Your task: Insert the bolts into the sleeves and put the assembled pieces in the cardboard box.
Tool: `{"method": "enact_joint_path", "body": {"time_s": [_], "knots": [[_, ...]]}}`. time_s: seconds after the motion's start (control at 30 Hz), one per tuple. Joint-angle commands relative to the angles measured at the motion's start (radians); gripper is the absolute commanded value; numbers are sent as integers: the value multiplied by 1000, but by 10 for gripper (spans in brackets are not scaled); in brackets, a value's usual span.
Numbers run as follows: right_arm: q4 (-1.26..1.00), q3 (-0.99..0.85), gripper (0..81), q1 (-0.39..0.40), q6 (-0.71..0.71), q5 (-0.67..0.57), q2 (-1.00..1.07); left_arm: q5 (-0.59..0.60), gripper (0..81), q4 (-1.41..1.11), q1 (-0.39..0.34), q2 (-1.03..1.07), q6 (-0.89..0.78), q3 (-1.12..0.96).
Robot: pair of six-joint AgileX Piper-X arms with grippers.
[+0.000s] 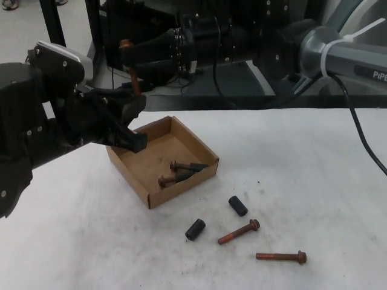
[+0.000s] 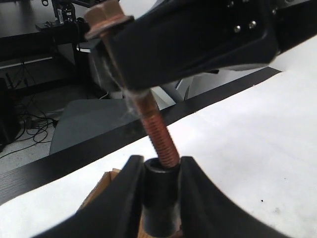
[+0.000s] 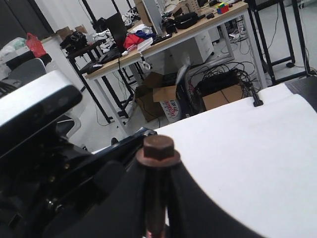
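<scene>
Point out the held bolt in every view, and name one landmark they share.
High view: bolt hangs from the right gripper, up-left of the cardboard box in the picture.
Left wrist view: bolt slants down, tip at the sleeve's mouth.
Right wrist view: bolt clamped in that gripper, head toward the camera.
Shared landmark: the white bench top.
</scene>
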Motion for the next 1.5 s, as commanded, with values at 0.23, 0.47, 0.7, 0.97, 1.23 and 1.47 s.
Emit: {"method": "enact_joint_path", "body": {"time_s": [0.23, 0.47, 0.7, 0.97, 1.23, 1.47], "knots": [[3, -3, 2, 43, -12, -11, -6, 6, 8, -57, 2, -11, -21, -23], [3, -3, 2, 37, -30, -11, -6, 6, 8, -57, 2, -11, -21, -23], [3, -3, 2, 7, -34, -11, -6, 6, 8, -67, 2, -11, -21, -23], [3, -3, 2, -28, -34, -11, -6, 6, 8, -70, 2, -11, -21, -23], [-3, -3, 2, -30, -34, 9, -6, 6, 8, -70, 2, -11, -21, -23], [-194, -3, 2, -28, 96, 61, -6, 6, 8, -66, 2, -11, -21, -23]]}}
